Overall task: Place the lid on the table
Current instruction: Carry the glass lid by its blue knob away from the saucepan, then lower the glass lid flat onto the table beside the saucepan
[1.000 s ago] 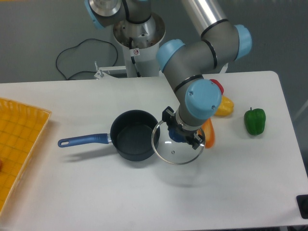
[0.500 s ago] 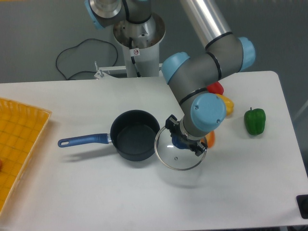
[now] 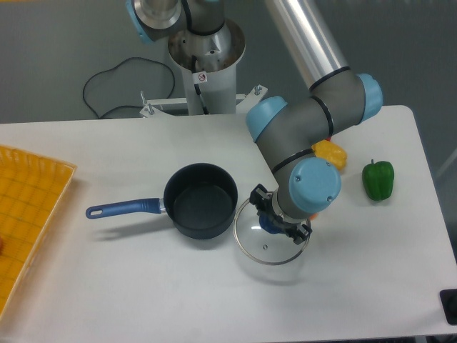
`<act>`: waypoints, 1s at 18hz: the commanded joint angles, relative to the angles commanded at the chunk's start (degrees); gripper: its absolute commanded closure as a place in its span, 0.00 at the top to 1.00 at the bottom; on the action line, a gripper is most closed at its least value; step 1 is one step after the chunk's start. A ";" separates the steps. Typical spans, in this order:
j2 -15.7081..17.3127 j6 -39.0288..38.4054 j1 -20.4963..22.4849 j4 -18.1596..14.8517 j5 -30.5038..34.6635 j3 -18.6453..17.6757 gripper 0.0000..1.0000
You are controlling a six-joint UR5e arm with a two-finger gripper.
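Carried down and to the right over the past second, the lid (image 3: 270, 240) is now hanging just off the rim of the pot (image 3: 201, 199), with its shadow showing beneath it on the table (image 3: 143, 286). The gripper (image 3: 280, 222) is clamping the blue knob from above, fingers pinched on it, so the glass disc is hanging level or nearly so under the wrist. The arm is folding low over the spot, its blue-capped wrist joint sitting right above the knob and hiding part of the grip.

Judging by the gap between lid and shadow, the descent is still under way and the rim does not yet seem to be resting on the surface. The chosen patch is bare white tabletop, clear of the pot's handle on the left and of the green pepper (image 3: 378, 179) and yellow pepper (image 3: 330, 153) lying farther right behind the arm. A yellow tray (image 3: 28, 207) is sitting well apart at the left edge.
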 joint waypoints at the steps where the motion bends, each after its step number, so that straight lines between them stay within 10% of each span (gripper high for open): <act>1: -0.35 0.00 0.00 0.00 -0.18 0.26 0.52; 18: -3.52 -0.79 -0.70 3.16 -1.58 0.88 0.52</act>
